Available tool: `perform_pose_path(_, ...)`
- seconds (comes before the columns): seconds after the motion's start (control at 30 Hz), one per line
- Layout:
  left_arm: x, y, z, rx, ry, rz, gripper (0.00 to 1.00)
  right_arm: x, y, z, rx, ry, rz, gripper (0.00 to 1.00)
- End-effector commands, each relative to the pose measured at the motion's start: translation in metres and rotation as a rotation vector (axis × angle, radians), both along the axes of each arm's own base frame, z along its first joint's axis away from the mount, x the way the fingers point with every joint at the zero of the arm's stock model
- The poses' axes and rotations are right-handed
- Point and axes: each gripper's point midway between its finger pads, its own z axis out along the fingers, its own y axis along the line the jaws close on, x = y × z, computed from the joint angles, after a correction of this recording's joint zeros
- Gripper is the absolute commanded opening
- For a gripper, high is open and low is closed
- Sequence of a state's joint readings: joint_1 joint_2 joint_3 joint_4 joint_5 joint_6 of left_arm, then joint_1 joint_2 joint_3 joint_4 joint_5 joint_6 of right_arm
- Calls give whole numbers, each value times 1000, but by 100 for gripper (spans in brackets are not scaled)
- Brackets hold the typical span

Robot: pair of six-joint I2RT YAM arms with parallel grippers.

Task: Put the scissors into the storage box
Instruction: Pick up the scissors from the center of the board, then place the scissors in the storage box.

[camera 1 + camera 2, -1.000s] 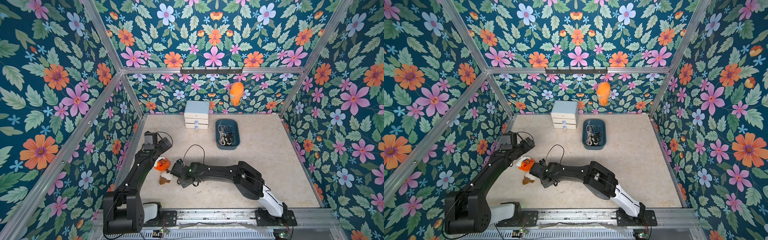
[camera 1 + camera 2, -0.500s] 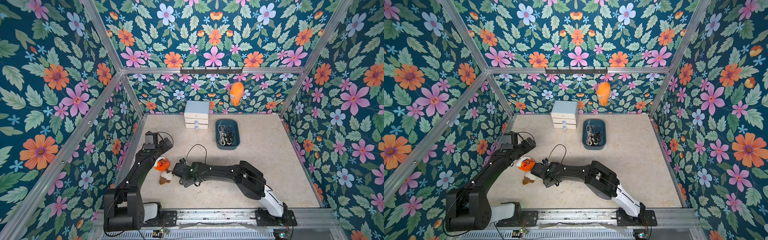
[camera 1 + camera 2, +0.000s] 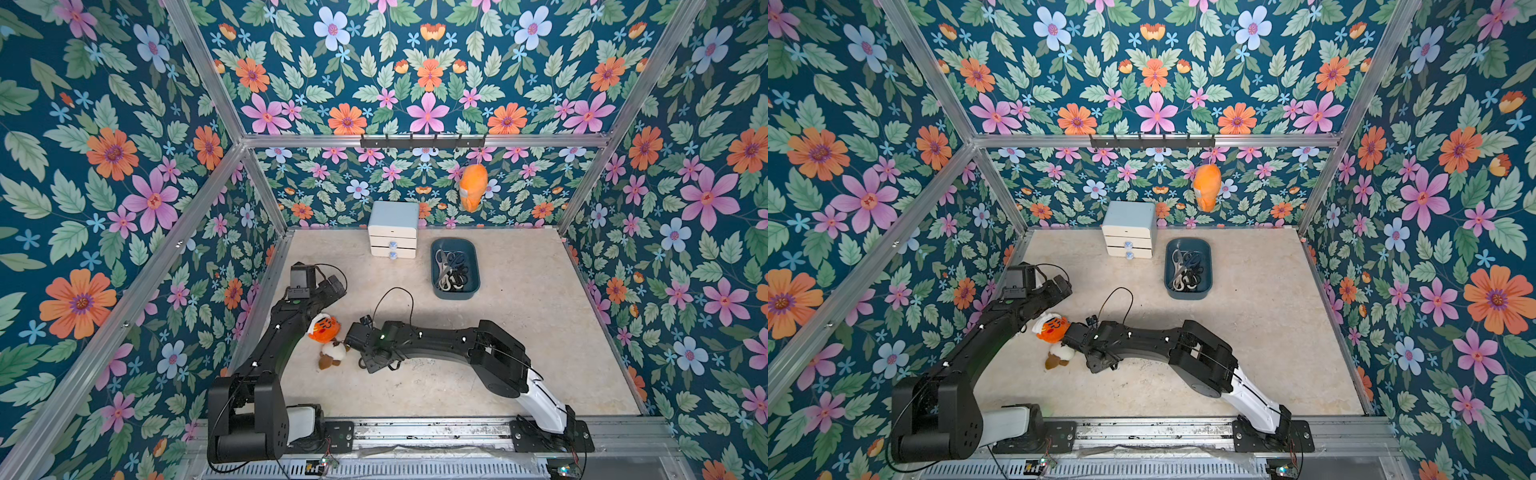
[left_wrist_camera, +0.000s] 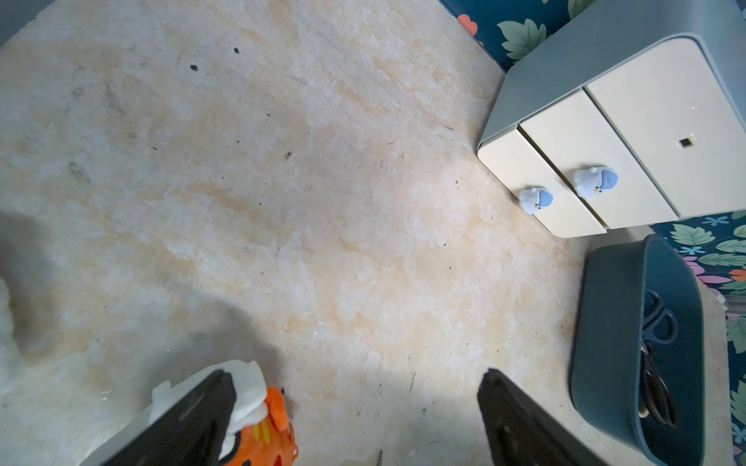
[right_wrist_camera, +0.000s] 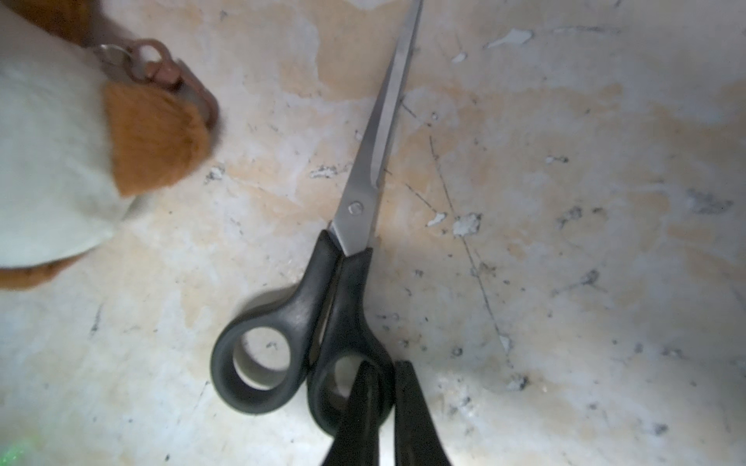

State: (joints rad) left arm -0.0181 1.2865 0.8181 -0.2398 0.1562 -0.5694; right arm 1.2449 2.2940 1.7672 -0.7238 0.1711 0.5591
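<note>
On the tabletop point(image 5: 565, 242), right gripper point(image 5: 384, 365) pinching handle of black scissors point(image 5: 357, 210), left gripper point(image 4: 358, 373) spread.

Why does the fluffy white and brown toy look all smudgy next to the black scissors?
In the right wrist view the white and brown plush toy seems close to the lens, so it blurs, while the black-handled metal scissors look sharper; in the left wrist view the orange plush toy is soft too; both top views are crisp.
</note>
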Motion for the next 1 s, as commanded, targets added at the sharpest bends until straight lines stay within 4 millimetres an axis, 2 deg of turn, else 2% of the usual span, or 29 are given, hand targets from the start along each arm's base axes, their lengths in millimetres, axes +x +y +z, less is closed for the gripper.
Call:
perform_pose_path(0.0, 4, -1, 4, 6, -12, -18, 99, -7, -44, -23, -178, 55, -28, 0)
perform_pose_path(0.33, 13, -8, 5, -27, -15, -42, 99, 15, -38, 44, -62, -4, -60, 0)
perform_pose_path(0.5, 22, -12, 6, -57, -27, -44, 99, 25, -45, 64, -45, -23, -79, 0)
perform_pose_path(0.7, 32, -15, 5, -77, -29, -46, 99, 41, -57, 87, -25, -52, -112, 0)
perform_pose_path(0.97, 48, -26, 0, -122, -18, -84, 99, 90, -89, 125, 2, -117, -175, 0)
